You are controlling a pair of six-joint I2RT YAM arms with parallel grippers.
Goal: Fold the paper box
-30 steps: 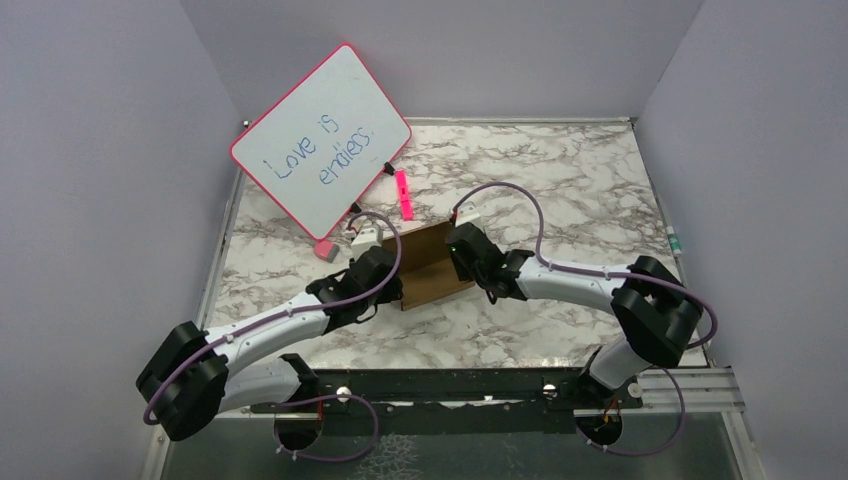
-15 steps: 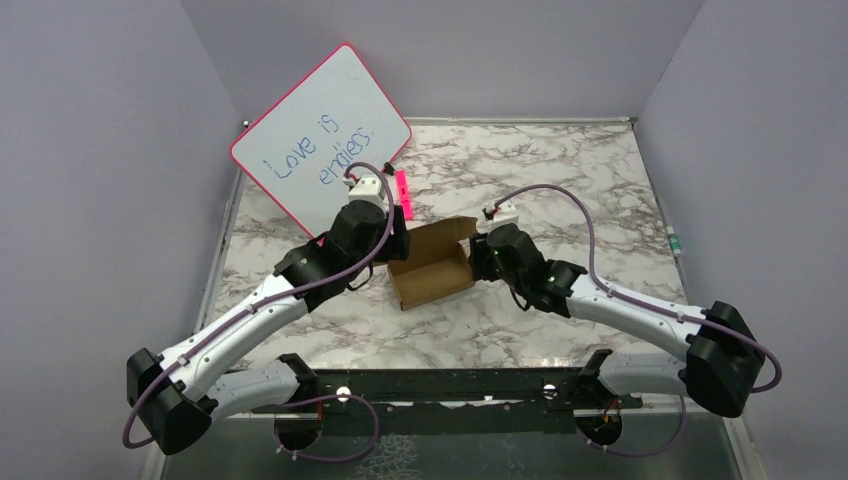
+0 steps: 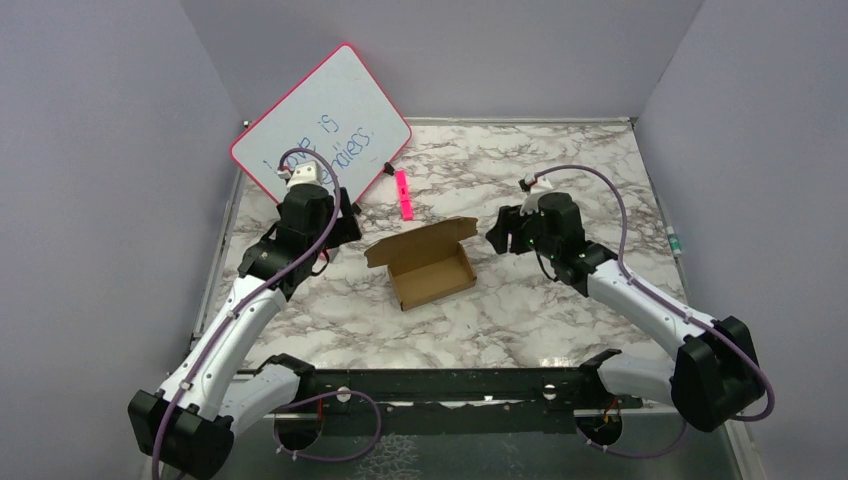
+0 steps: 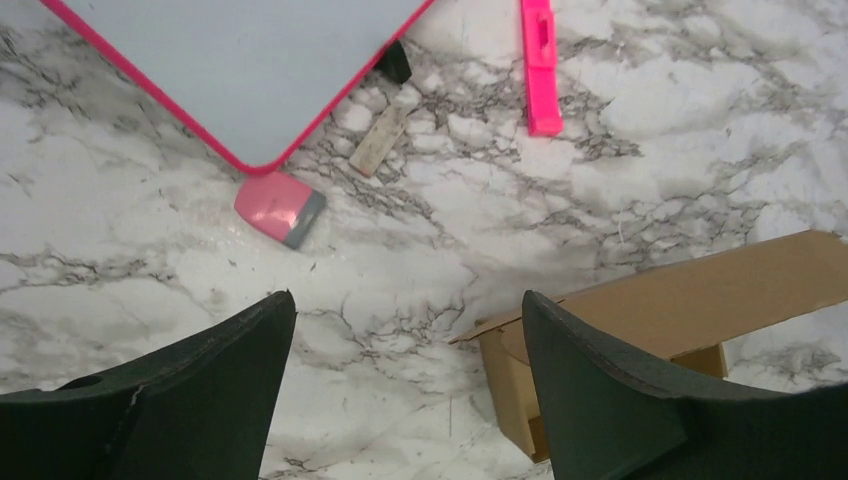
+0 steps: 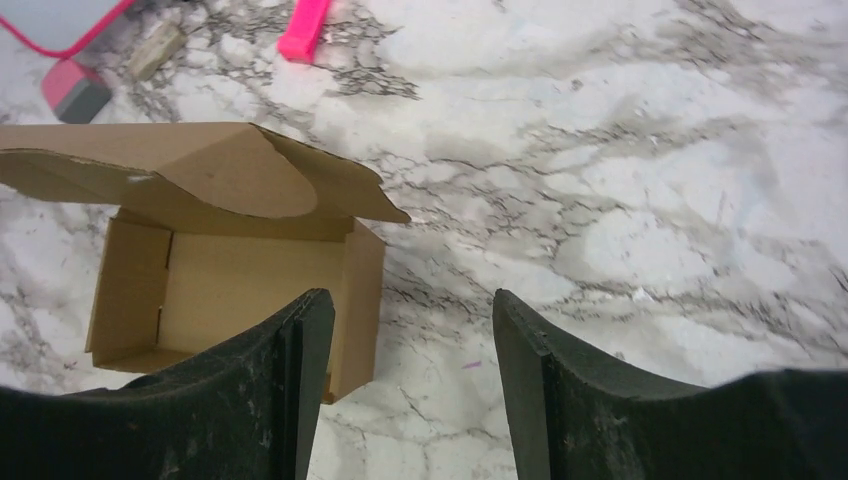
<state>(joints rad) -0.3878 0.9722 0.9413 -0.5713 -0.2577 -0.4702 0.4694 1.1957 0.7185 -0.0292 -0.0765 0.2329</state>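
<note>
The paper box (image 3: 432,270) is a brown cardboard tray standing mid-table, its walls up and its lid flap (image 3: 420,240) leaning back, open. My left gripper (image 3: 338,228) hovers left of it, open and holding nothing. In the left wrist view that gripper (image 4: 407,300) frames bare marble, with the box (image 4: 690,300) partly behind its right finger. My right gripper (image 3: 500,232) hangs to the box's right, open and apart from it. In the right wrist view the box (image 5: 250,275) shows its hollow inside and curved lid at left, behind the right gripper's (image 5: 410,295) left finger.
A pink-framed whiteboard (image 3: 322,135) with blue writing leans at the back left. A pink marker (image 3: 403,194) lies behind the box. A pink eraser (image 4: 279,207) and a small tan block (image 4: 380,140) lie by the board's corner. Grey walls close in three sides.
Both arms have drawn away from the box, the left toward the whiteboard and the right a little to the right. Both grippers have opened wider. The box now stands free with its lid open.
</note>
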